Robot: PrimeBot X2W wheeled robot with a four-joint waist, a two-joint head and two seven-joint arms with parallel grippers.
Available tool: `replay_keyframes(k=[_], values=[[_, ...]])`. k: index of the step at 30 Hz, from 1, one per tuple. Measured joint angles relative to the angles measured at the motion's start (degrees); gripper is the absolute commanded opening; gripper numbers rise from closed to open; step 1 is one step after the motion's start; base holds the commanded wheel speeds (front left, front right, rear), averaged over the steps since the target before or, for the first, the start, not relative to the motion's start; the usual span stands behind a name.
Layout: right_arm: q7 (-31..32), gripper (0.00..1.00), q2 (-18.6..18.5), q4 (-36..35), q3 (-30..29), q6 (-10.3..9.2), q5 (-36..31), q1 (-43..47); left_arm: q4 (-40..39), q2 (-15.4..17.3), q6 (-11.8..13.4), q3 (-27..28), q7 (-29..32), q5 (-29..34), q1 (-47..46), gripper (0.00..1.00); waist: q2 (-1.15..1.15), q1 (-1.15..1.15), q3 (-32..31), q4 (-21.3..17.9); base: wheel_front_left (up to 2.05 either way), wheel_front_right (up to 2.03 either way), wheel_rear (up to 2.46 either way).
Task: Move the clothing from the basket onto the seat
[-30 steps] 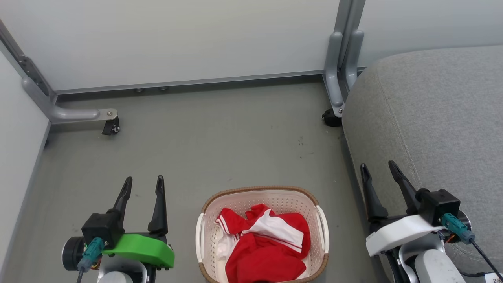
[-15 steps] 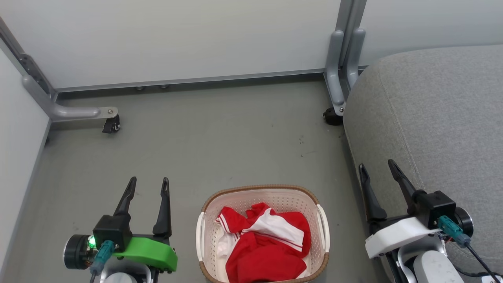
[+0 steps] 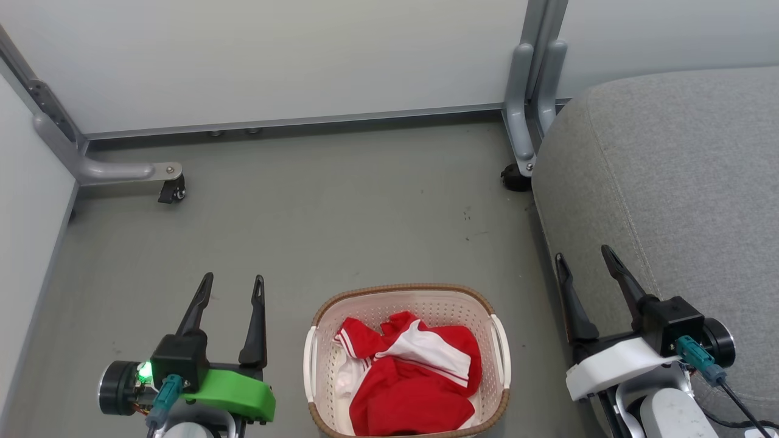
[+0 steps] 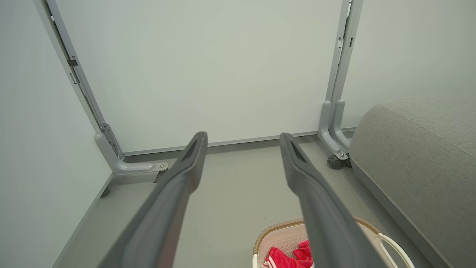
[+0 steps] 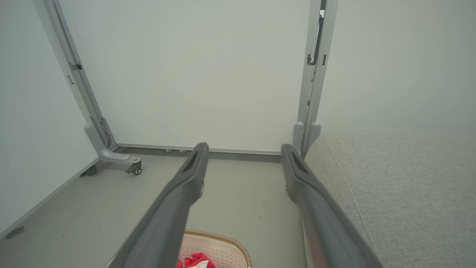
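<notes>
Garments of soft red cloth with white panels, the clothing (image 3: 414, 377), lie crumpled inside the cream perforated plastic basket (image 3: 401, 287) with a brown woven-look rim, on the floor closest to the robot. To its left the left gripper (image 3: 234, 277) holds its two long dark fingers moderately apart, empty. It has edged slightly toward the basket within the last second, and a small green light (image 3: 144, 371) on its wrist has lit. The right gripper (image 3: 582, 252), equally spread and empty, has barely moved beside the large grey fabric seat (image 3: 669, 170). Beyond lie bare grey floor (image 3: 335, 201) and pale wall panels (image 3: 274, 55). I judge the first reach is only beginning, with nothing yet transferred.
</notes>
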Motion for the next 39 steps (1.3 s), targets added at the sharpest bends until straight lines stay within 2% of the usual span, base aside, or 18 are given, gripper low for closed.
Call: replay_keyframes(k=[11, 15, 26, 39], values=[[0.07, 1.0, 0.0, -0.56, -0.33, 0.01, 0.3, -0.01, 0.03, -0.02, 0.02, -0.08, 0.0, -0.55, -0.01, 1.0, 0.0, 0.0, 0.64, 0.0, 0.0, 0.0, 0.0], [0.29, 1.0, 0.01, -1.76, -0.74, 0.01, 0.41, -0.79, 0.58, -0.02, 0.01, -1.94, 0.0, -0.43, -1.45, 1.0, 0.0, 0.0, 2.08, -0.02, 0.0, 0.0, 0.0], [0.04, 1.0, 0.01, -4.91, -0.91, 0.01, -0.25, -6.91, 7.16, -0.1, 0.51, -13.66, -0.01, -0.98, -10.67, 1.0, 0.0, 0.0, 10.88, -0.63, 0.0, 0.0, 0.0], [-1.18, 1.0, 0.0, -7.4, 0.56, 0.01, -0.35, -15.18, 24.19, -0.21, -1.44, -30.66, -0.01, -3.02, -25.51, 1.0, 0.0, 0.01, 24.91, -3.07, 0.0, 0.0, 0.0]])
